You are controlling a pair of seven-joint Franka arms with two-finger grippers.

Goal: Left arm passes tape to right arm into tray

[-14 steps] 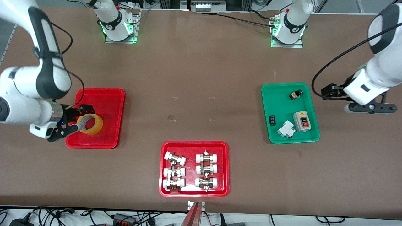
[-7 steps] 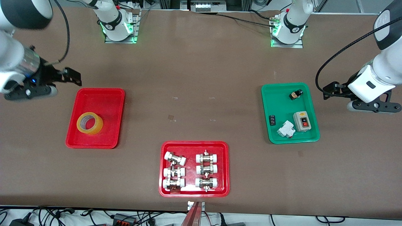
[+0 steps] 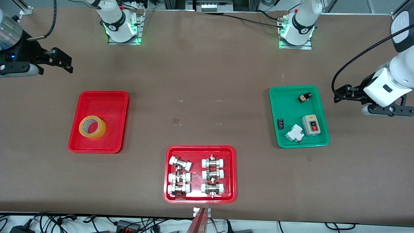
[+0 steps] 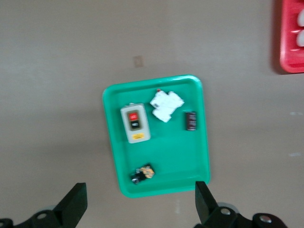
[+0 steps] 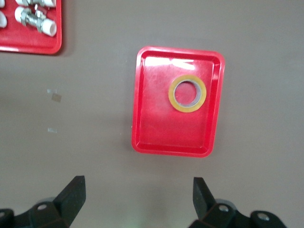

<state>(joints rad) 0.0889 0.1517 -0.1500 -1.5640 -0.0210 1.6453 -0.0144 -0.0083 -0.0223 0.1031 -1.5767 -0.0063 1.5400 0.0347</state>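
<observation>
The yellow tape roll [image 3: 92,127] lies flat in the plain red tray [image 3: 116,97] at the right arm's end of the table. It also shows in the right wrist view [image 5: 173,97], in that tray [image 5: 156,148]. My right gripper [image 3: 63,61] is open and empty, up in the air over bare table, clear of the tray; the right wrist view shows its fingers spread wide [image 5: 137,195]. My left gripper [image 3: 341,94] is open and empty over bare table beside the green tray [image 3: 281,144], its fingers wide apart in the left wrist view [image 4: 140,202].
The green tray [image 4: 111,142] holds a grey switch box [image 3: 311,125], a white breaker [image 3: 294,133] and small parts. A red tray [image 3: 168,197] of white-and-metal fittings sits nearest the front camera. The arm bases stand along the table's top edge.
My right gripper let go of the tape in the plain red tray, then rose and drew back toward its base. The left arm shifted slightly away from the green tray.
</observation>
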